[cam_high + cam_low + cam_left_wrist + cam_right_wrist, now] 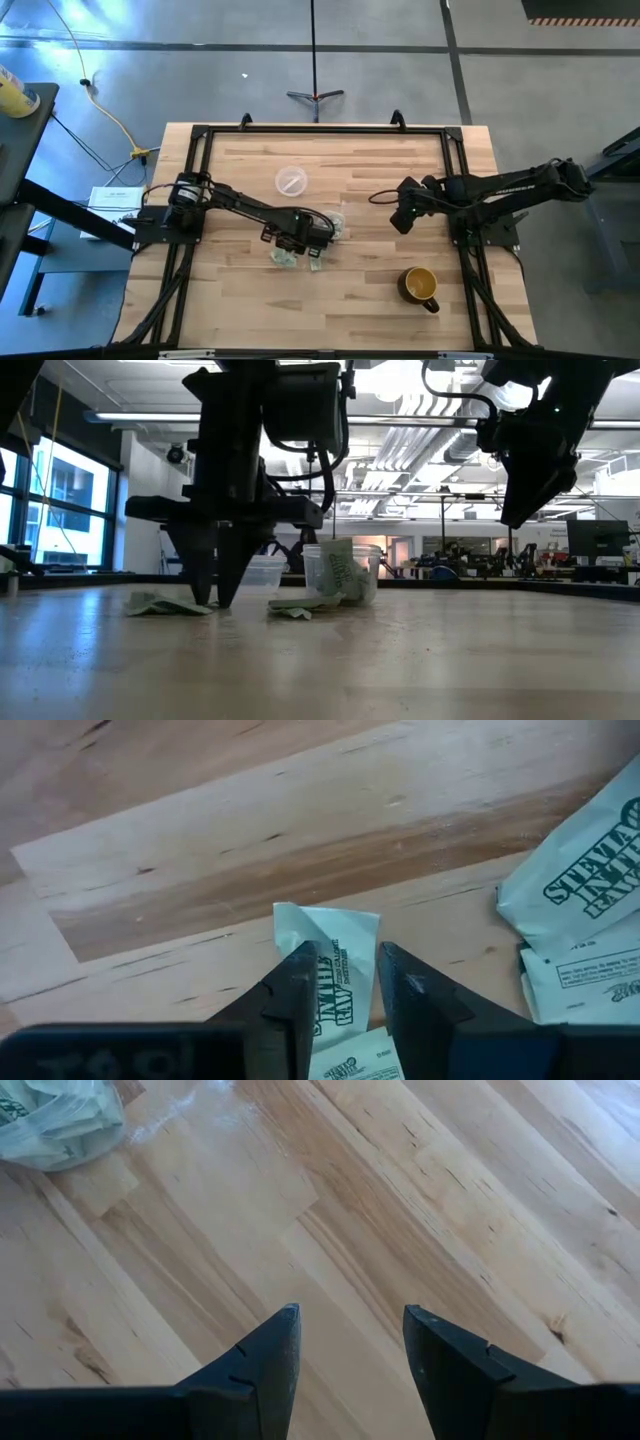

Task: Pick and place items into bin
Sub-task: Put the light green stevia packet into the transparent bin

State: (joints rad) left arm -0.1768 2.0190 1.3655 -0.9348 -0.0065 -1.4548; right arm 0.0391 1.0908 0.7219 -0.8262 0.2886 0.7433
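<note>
My left gripper [288, 242] [214, 600] [345, 952] points down at the table's middle, closing on a pale green and white packet [328, 945]. More packets lie flat on the wood beside it [315, 263] [165, 605] [585, 885]. The see-through cup [336, 222] [345, 572] stands upright just right of the left gripper, with several packets inside; it also shows in the right wrist view [55, 1120]. My right gripper [401, 222] [520, 520] [350, 1315] hangs open above bare wood, right of the cup. My left gripper is closing on the packet between its two fingers [300, 985], coming from above and pointing down. The packet's far end [325, 920] sticks out beyond the fingertips with one corner bent. In the low view the fingertips are down at the table top, so the packet is not lifted.
A clear round tub stands beyond the cup toward the far edge. A mustard-yellow mug [420, 284] stands near the right front. A black frame [200, 135] runs round the table top. Bare wood spreads between the cup and the mug.
</note>
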